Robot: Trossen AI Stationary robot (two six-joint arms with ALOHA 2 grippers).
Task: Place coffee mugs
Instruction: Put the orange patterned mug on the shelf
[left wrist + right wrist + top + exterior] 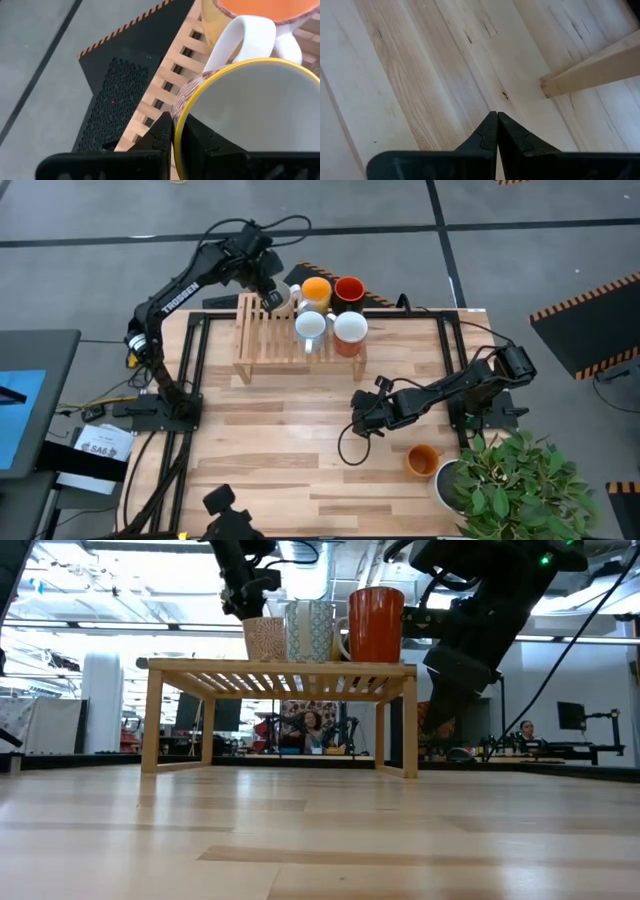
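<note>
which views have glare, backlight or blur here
Low view: bright ceiling lights behind, so the wooden rack and the mugs on it are backlit, and the nearest tabletop is soft. Left wrist view: the yellow-rimmed mug held by the left gripper is blurred. High view: evenly lit.

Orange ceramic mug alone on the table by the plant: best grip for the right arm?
Probably the rim wall on its table-centre side, from above: the small glossy orange ceramic mug seems upright, opening up, and the green potted plant crowds its other side. Handle not discernible.
</note>
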